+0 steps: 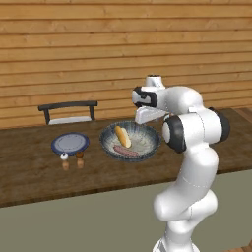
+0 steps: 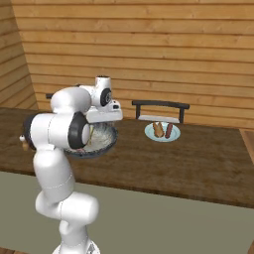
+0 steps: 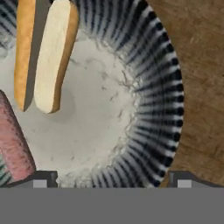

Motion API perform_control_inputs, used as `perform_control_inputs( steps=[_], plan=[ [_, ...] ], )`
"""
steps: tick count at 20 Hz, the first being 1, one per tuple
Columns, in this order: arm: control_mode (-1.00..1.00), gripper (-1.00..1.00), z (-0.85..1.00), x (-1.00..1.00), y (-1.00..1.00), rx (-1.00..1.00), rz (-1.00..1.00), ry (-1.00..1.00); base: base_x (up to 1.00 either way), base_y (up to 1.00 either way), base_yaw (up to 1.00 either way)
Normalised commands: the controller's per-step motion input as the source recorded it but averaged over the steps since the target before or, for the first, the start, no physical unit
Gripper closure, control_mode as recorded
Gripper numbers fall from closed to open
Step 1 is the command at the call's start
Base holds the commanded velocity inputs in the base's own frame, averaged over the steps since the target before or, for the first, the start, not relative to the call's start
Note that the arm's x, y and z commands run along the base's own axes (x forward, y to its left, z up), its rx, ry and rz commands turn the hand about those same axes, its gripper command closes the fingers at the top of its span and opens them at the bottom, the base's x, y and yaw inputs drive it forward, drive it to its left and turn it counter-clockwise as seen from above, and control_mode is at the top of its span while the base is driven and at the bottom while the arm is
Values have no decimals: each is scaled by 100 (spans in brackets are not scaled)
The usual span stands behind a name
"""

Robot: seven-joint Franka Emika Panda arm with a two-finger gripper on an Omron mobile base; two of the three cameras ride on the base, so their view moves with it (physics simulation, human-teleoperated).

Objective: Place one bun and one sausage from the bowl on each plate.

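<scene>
My claw (image 3: 109,179) hangs spread and empty over the bowl (image 3: 162,87); the bun (image 3: 54,57) and sausage (image 3: 15,144) lie off-centre, so I might close on nothing.

From my remote station I see a bowl (image 1: 147,146) with a dark blue-grey striped rim and pale speckled inside, holding a golden-tan bun (image 1: 122,136) with cream cut faces and a pinkish-red sausage (image 1: 126,152). A small blue-grey plate (image 1: 70,143) rests on the dark brown wooden table (image 1: 29,172).
</scene>
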Motion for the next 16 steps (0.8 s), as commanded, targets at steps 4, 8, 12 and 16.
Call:
perform_control_inputs(
  steps=[4,8,12,16],
  plan=[
    [-100,-100,0,-12,98,0,0,2,0,0,0],
    [-100,-100,-11,-34,40,0,7,15,0,0,0],
    [-100,-100,-18,-29,8,3,16,19,0,0,0],
    [-100,-100,-36,0,23,5,12,21,0,0,0]
  ],
)
